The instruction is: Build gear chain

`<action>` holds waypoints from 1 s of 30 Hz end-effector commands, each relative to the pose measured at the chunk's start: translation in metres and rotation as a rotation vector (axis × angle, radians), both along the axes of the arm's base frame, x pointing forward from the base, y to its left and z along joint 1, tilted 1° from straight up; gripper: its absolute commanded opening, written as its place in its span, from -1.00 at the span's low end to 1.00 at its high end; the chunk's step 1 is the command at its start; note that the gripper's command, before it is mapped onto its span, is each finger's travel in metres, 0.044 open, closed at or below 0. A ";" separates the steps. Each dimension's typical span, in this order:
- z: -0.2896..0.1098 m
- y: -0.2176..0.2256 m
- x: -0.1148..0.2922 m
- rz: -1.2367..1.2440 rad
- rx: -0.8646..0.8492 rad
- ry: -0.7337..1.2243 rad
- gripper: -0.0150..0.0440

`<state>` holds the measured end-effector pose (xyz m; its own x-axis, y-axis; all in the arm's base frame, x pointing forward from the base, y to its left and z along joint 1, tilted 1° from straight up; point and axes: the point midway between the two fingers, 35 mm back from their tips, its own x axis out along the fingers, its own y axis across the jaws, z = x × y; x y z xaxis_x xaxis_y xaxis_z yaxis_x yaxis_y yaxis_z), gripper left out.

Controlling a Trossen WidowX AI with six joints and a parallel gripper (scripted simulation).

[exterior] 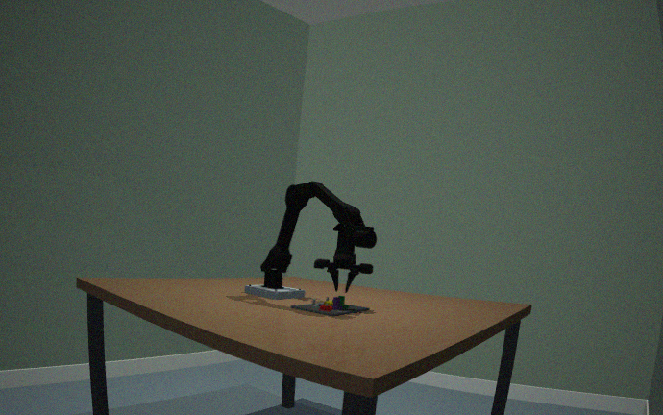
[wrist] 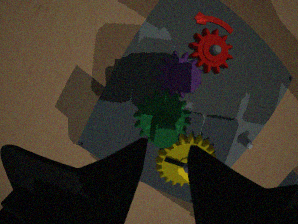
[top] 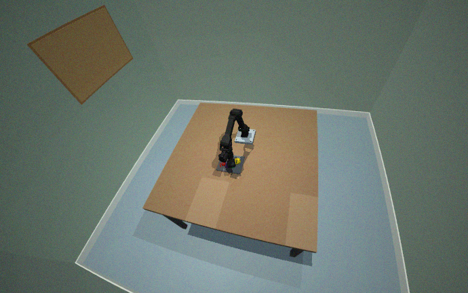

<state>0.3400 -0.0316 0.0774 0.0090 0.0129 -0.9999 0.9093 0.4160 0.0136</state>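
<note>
The tool [exterior: 341, 291] [wrist: 168, 148] is hovering partly open, gripping nothing, above the grey board [exterior: 361, 308] [wrist: 227, 95] on the desk [top: 262, 207] [exterior: 303, 337]. Beneath, the yellow gear [top: 237, 161] [wrist: 175, 167], green gear [wrist: 162, 120], purple gear [wrist: 181, 75] and red gear [wrist: 212, 51] are forming a line.

A bare room, perhaps a robotics lab: plain green walls [exterior: 464, 146], pale skirting, and a robot arm [top: 228, 128] [exterior: 288, 225] on a wooden bench [top: 269, 165] [exterior: 220, 317].
</note>
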 end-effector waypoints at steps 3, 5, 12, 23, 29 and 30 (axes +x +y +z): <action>0.024 0.000 0.001 0.036 -0.004 -0.023 -0.02; 0.027 0.000 0.002 0.020 -0.002 -0.020 0.16; 0.066 0.000 -0.004 0.020 -0.002 -0.020 0.78; 0.066 0.000 -0.004 0.020 -0.002 -0.020 1.00; 0.066 0.000 -0.004 0.020 -0.002 -0.020 1.00; 0.066 0.000 -0.004 0.020 -0.002 -0.020 1.00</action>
